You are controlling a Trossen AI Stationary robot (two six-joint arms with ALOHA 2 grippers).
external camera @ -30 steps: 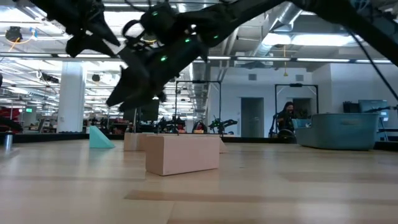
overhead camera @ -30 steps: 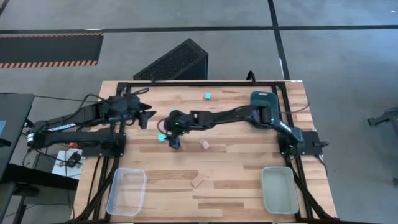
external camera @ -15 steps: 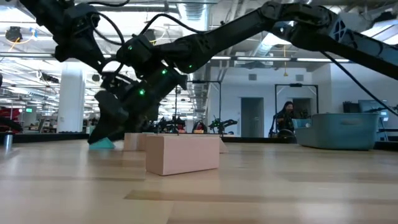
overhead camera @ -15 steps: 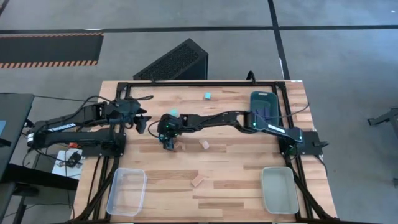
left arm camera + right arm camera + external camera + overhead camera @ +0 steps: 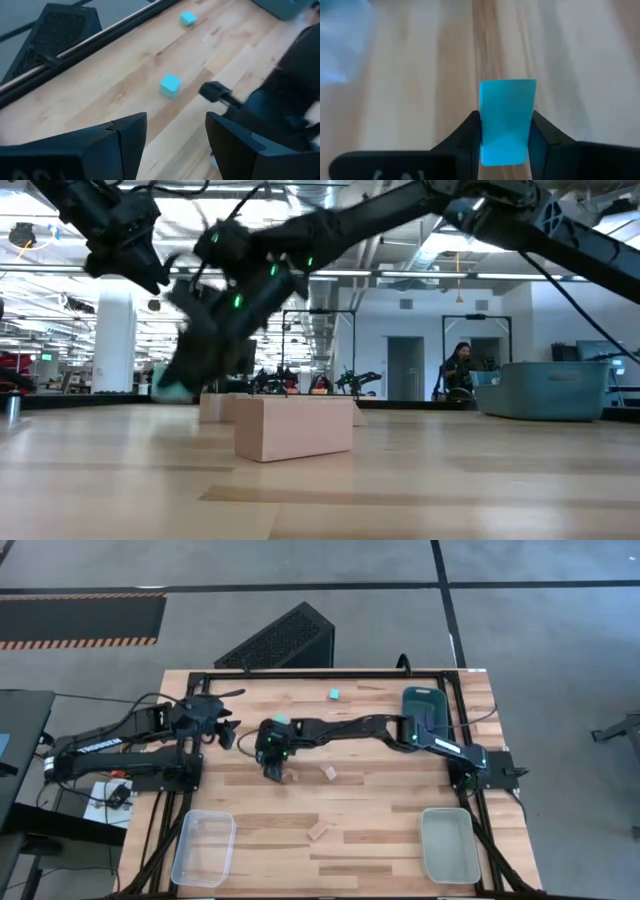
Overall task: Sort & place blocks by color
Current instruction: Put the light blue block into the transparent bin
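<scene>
My right gripper (image 5: 272,766) reaches across to the table's middle left and is shut on a cyan block (image 5: 507,120), which shows blurred in the low view (image 5: 170,387). My left gripper (image 5: 228,733) hangs open just left of it, holding nothing. A cyan cube (image 5: 170,85) lies flat on the wood close behind my right gripper, also visible from above (image 5: 281,721). Another cyan cube (image 5: 333,694) rests near the far edge. Two pale wood pieces (image 5: 328,772) (image 5: 319,831) lie toward the near side. My right gripper pinches the cyan block between its two fingers (image 5: 544,137), one on each of two opposite sides (image 5: 485,125). The fingers come from above, slanting down. In the low view the block shows blurred, a little above the table top.
A clear tray (image 5: 205,847) stands at the near left corner, a grey tray (image 5: 450,843) at the near right, and a dark teal tray (image 5: 425,708) at the far right. A wood block (image 5: 293,427) sits close to the low camera.
My right gripper has gone down and toward the table's left edge onto the cyan block and has shut on it. The block, which stood on the table half a second ago, now shows slightly raised.
</scene>
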